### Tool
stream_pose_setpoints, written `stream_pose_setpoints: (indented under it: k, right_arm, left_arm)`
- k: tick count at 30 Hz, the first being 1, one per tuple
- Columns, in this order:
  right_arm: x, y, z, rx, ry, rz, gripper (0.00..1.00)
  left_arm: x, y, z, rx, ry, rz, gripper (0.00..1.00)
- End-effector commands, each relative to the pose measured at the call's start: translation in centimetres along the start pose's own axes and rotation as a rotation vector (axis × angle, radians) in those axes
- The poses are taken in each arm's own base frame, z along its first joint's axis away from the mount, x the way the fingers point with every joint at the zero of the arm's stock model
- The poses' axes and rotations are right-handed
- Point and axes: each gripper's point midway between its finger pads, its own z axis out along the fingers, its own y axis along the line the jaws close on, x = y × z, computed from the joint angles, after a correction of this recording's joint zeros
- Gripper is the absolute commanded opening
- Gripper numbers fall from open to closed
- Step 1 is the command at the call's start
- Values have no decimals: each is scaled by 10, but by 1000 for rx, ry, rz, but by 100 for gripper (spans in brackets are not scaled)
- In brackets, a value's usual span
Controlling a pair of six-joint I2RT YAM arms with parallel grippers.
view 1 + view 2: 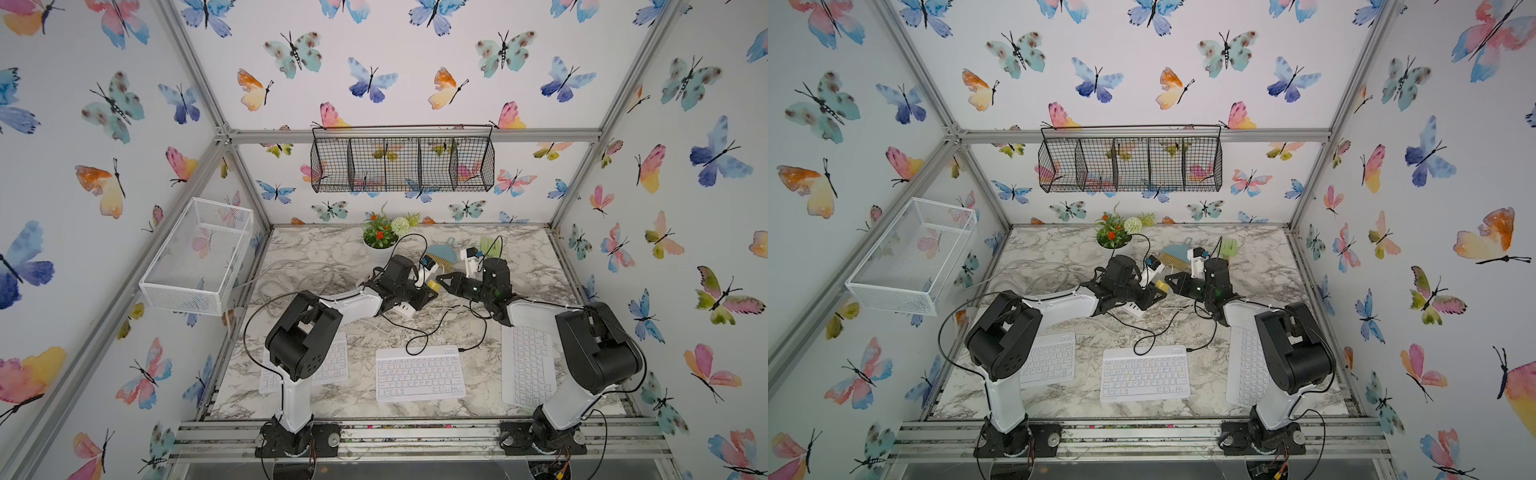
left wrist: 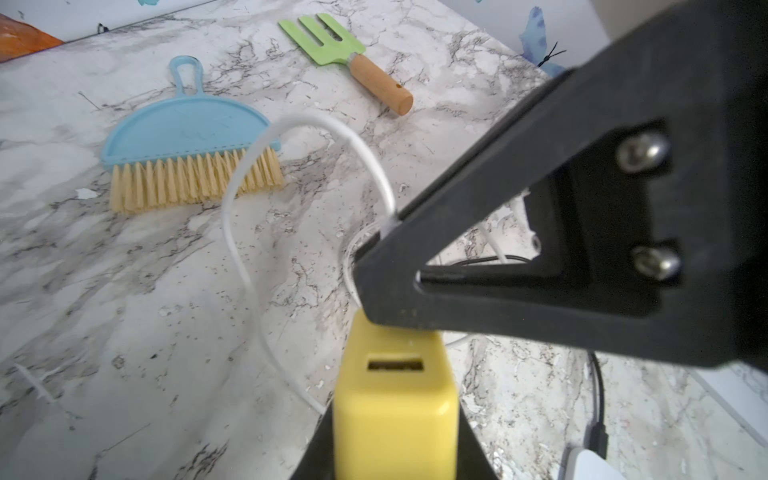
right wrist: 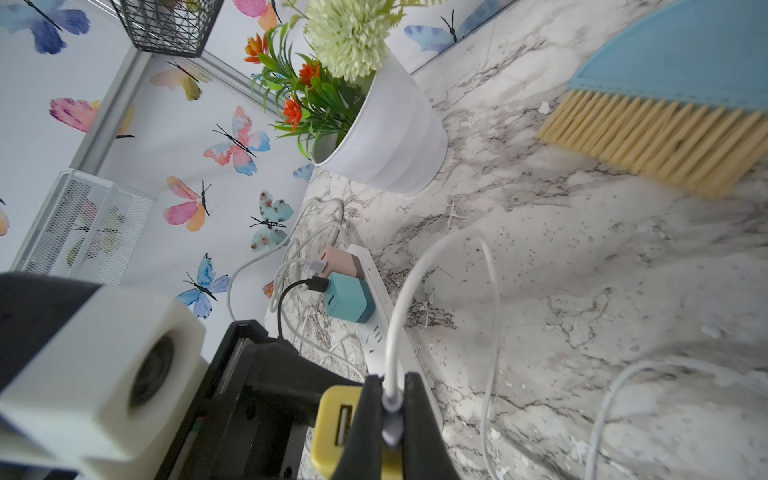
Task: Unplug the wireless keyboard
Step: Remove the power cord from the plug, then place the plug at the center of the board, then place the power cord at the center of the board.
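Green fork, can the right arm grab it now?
Probably not yet. The right gripper is shut on the white cable, so it must let go first. Nothing covers the green fork, which lies near that arm.

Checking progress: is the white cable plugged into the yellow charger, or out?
Out. The yellow charger shows an empty port; the right gripper pinches the white cable.
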Motion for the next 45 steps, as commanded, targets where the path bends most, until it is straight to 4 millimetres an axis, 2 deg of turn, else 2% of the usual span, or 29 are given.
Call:
stream_pose_setpoints:
  k: [1,5,10,14,17,21,27,37,39,42,45]
  right_arm:
    - [-74,-4,-35,20,-347,-3,2]
    - [-80,-3,-43,38,-395,-9,2]
    - [-86,-13,-32,112,-334,5,2]
    - [-89,-17,-19,153,-227,-33,2]
    - [-90,-22,-14,173,-183,-57,2]
    - [-93,-30,-15,169,-184,-48,2]
    - [-90,-24,-17,122,-192,-55,2]
    - [-114,-34,-61,388,-286,-308,2]
    - [-118,-40,-70,450,-292,-342,2]
    - [-118,-55,-86,533,-301,-344,2]
    - [-110,-68,-97,561,-300,-315,2]
  left_arm:
    - [24,2,-7,72,73,-170,0]
    - [28,2,-7,73,84,-167,0]
    - [43,-4,-8,59,120,-99,0]
    - [64,-8,-4,5,197,3,0]
    - [69,-13,-4,10,205,37,0]
    - [65,-22,-9,36,162,57,0]
    - [50,-17,-7,33,134,-12,0]
    - [3,4,12,37,98,-158,0]
    - [10,16,24,28,123,-215,0]
    - [7,21,30,66,125,-285,0]
    - [5,25,38,83,125,-320,0]
